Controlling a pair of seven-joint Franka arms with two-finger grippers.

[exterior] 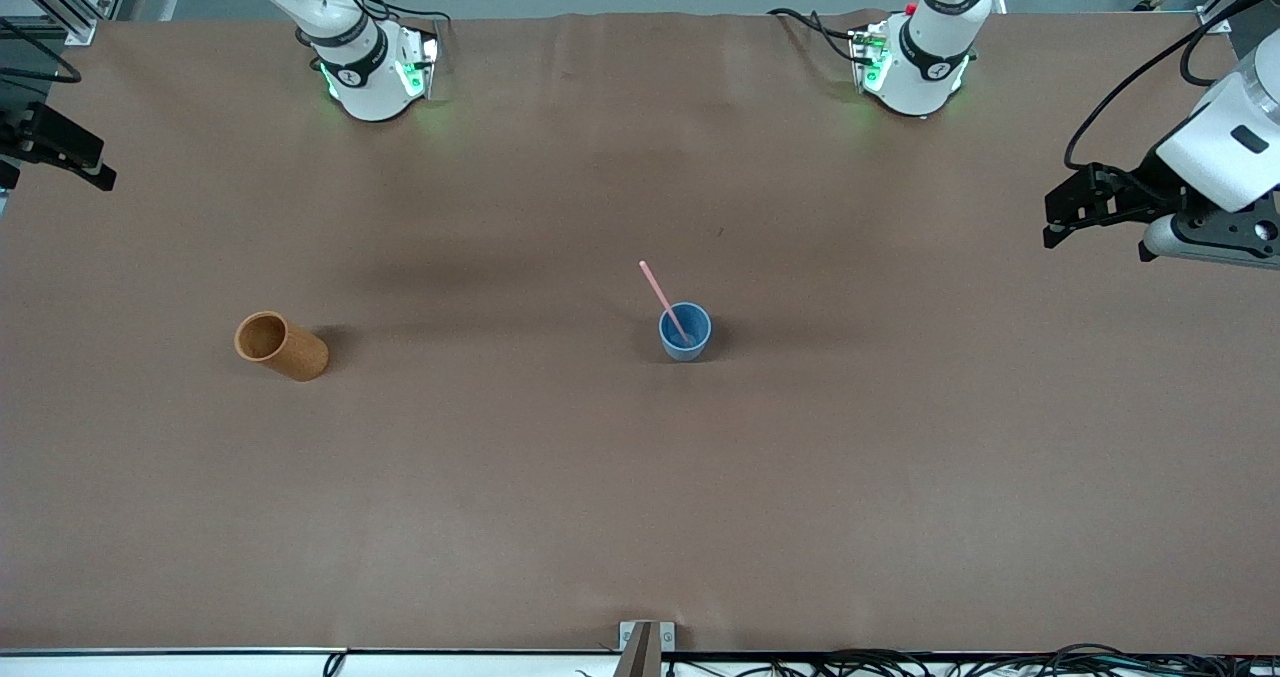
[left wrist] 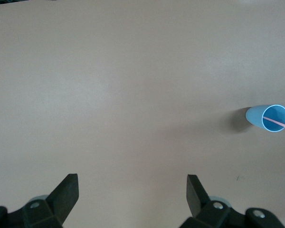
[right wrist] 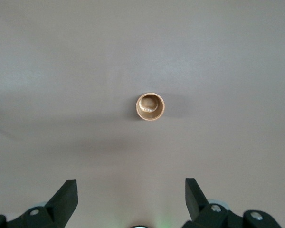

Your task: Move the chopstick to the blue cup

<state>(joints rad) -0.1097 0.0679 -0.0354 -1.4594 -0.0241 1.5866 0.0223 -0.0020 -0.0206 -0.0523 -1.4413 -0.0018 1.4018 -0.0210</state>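
1. Chopstick leans inside the blue cup, mid-table; it seems light, stiff and slippery, best pinched near its raised end.
2. Left end effector and right end effector hang over opposite table ends, fingers apart, empty.

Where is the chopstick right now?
The chopstick stands tilted inside the blue cup near mid-table in the front view, its upper end leaning out over the rim; the orange-brown cup stands toward the right arm's end.
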